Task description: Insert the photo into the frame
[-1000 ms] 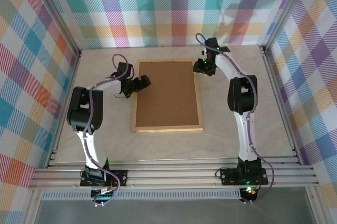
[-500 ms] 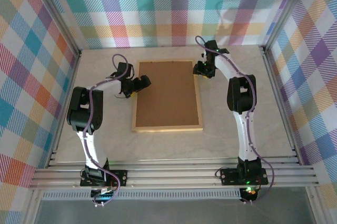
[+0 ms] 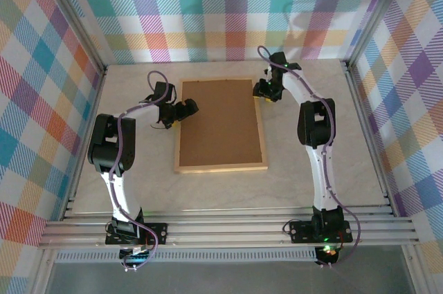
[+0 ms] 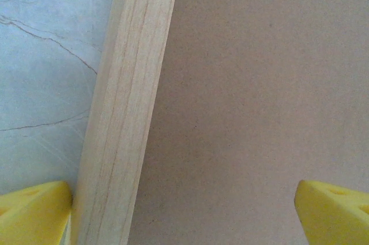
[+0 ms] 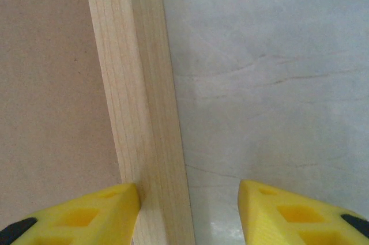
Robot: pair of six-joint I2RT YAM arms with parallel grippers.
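**While the backing faces up: seating both grippers on the frame rails**

Because the frame (image 3: pixel 220 168) lies face down at the centre of the table (image 3: pixel 221 194), with its brown backing board (image 3: pixel 220 124) uppermost, treat the step in hand as steadying or shifting the frame by its rails. Whether the photo already lies beneath the board cannot be told.

1. Left gripper (image 3: pixel 185 109), mid left of the overhead picture: the jaws stand fully apart across the left rail. In the left wrist picture one yellow finger (image 4: pixel 34 207) sits at lower left on the table side, just beside the rail. The other (image 4: pixel 334 210) hangs at lower right over the board. Close only once the rail is centred between them.
2. Right gripper (image 3: pixel 261 92), upper right corner of the frame: the jaws are partly apart with nothing clamped. In the right wrist picture the lower-left finger (image 5: pixel 98 213) meets the rail's board-side edge, and the lower-right finger (image 5: pixel 288 210) stands clear over bare table. Keep any push square to the rail so the thin wood does not skid or twist.

Change from one second earlier: the frame has turned slightly, and its lower right corner now sits higher in the overhead picture. The right gripper has edged left with it; the left arm is unchanged
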